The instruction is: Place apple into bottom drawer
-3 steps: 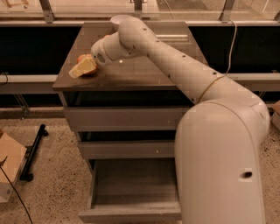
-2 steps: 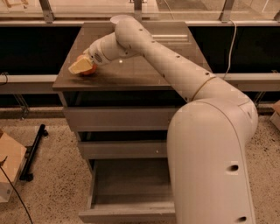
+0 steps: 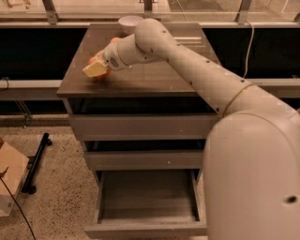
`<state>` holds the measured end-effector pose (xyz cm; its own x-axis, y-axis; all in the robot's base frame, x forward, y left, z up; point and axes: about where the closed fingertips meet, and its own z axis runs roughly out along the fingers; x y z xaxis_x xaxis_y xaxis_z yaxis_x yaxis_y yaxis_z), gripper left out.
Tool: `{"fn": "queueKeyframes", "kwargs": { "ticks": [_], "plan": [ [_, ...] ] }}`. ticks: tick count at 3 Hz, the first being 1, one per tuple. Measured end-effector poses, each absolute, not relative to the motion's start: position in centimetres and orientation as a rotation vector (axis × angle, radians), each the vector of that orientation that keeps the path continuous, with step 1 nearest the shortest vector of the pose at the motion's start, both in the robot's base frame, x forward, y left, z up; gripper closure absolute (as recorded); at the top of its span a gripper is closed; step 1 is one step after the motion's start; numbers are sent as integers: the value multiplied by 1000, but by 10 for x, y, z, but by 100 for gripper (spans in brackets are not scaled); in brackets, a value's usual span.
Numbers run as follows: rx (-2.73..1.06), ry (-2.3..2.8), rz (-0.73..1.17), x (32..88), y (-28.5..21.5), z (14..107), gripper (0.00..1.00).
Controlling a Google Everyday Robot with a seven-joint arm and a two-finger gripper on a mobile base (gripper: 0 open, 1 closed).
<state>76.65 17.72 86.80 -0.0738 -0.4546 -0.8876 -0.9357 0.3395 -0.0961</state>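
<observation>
Gripper [image 3: 96, 69] edged slightly right since a second ago, low at the bench [image 3: 154, 79] left front | apple [image 3: 104, 73] beneath it, on the bench | jaws: just closed | bottom drawer [image 3: 145, 230] pulled open

I take this for a lab or test space in an office building, not a home. My gripper [image 3: 95, 69] is at the left front of a bare grey-brown cabinet [image 3: 154, 77] with flat drawers and no decoration. Far below it the floor [image 3: 61, 197] is speckled terrazzo. A cardboard box [image 3: 10, 180] sits down to its left, and a black stand [image 3: 36, 161] lies nearer. Behind it runs a metal-framed glass wall [image 3: 93, 7]. A loose cable [image 3: 247, 44] hangs well to its right. A pale ledge [image 3: 28, 84] runs level with it on its left.
</observation>
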Motion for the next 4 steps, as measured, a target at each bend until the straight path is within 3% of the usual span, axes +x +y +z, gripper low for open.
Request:
{"fn": "queueKeyframes", "kwargs": {
  "ticks": [1, 4],
  "plan": [
    [-1264, 1613, 641, 731, 145, 893, 100],
    [-1179, 1612, 750, 556, 85, 884, 100]
  ]
}}
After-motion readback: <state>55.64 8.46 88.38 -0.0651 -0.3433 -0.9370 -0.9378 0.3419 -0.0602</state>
